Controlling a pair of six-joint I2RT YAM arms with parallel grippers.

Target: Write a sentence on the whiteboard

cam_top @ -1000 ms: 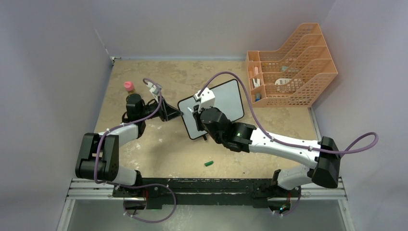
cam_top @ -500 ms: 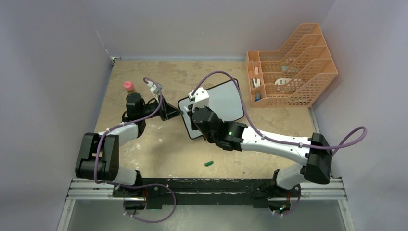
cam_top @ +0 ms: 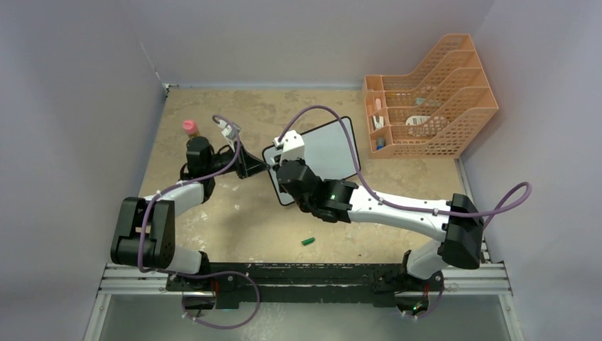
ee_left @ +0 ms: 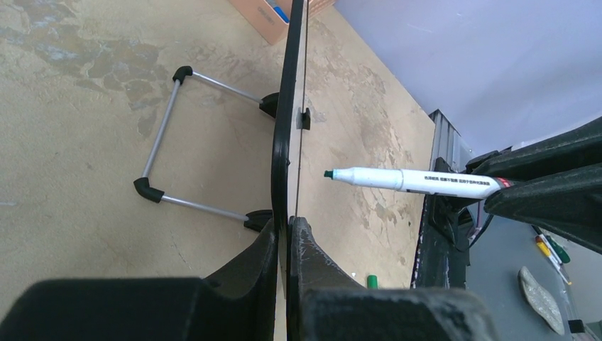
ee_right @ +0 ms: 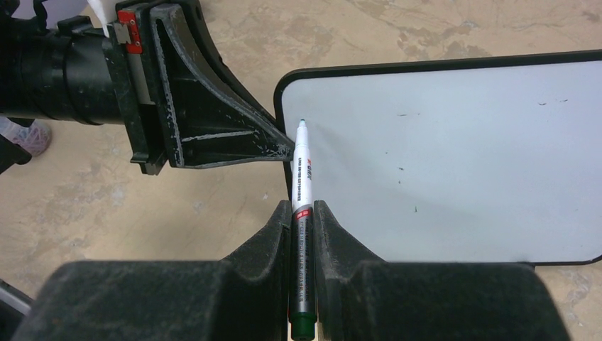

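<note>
Standing whiteboard (ee_right: 454, 156), black-framed, rounded corners, faint specks.

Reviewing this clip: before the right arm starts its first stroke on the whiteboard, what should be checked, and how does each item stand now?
1. Board held: ok, the left gripper clamps the whiteboard by its edge.
2. Pen held: ok, the marker is clamped in the right gripper.
3. Cap off: ok, the bare tip shows and the green cap lies on the table.
4. Tip over the writing face: ok, near a corner.
5. Tip touching the face: not ok, the left wrist view shows a gap.
6. Face free of writing: ok, only faint specks.
</note>
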